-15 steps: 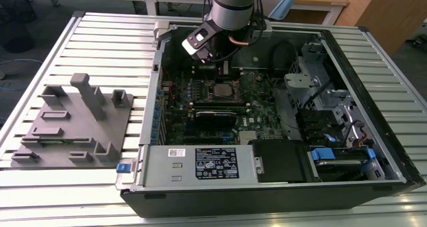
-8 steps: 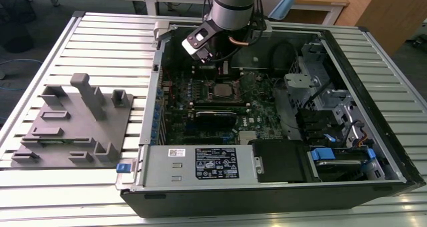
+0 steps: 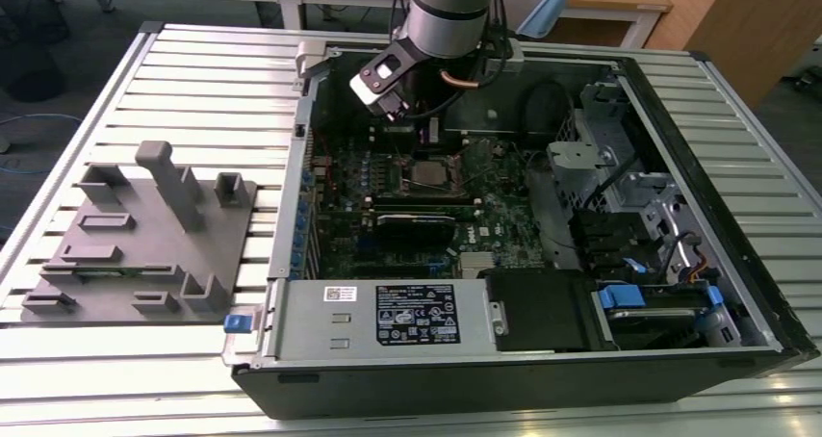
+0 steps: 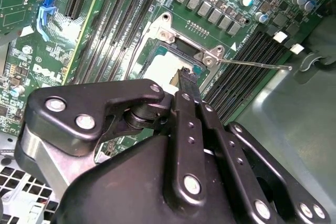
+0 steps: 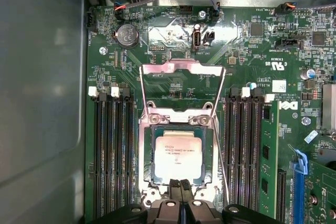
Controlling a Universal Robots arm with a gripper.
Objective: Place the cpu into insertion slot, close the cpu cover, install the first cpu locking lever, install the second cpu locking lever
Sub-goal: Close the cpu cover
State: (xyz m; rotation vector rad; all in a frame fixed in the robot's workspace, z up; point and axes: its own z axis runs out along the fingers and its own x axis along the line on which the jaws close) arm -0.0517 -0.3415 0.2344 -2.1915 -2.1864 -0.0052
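The cpu (image 5: 177, 156), a silvery square chip, lies flat in the insertion slot (image 5: 147, 153) on the green circuit board; it also shows in the exterior view (image 3: 428, 174). The cpu cover (image 5: 182, 68), a thin metal frame, is swung open and lies back on the board beyond the slot. A thin wire locking lever (image 4: 257, 64) sticks out sideways, unlatched. My gripper (image 5: 180, 184) hangs just above the chip's edge, away from the cover, with its black fingers together and nothing between them. The second wrist view shows the gripper (image 4: 187, 77) low over the cpu (image 4: 160, 66).
Long black memory slots (image 5: 111, 150) flank the socket on both sides. The open computer case (image 3: 668, 119) walls the board in, with a power supply (image 3: 385, 317) along its front and drive bays on the exterior view's right. A grey fixture (image 3: 141, 235) lies outside on the slatted table.
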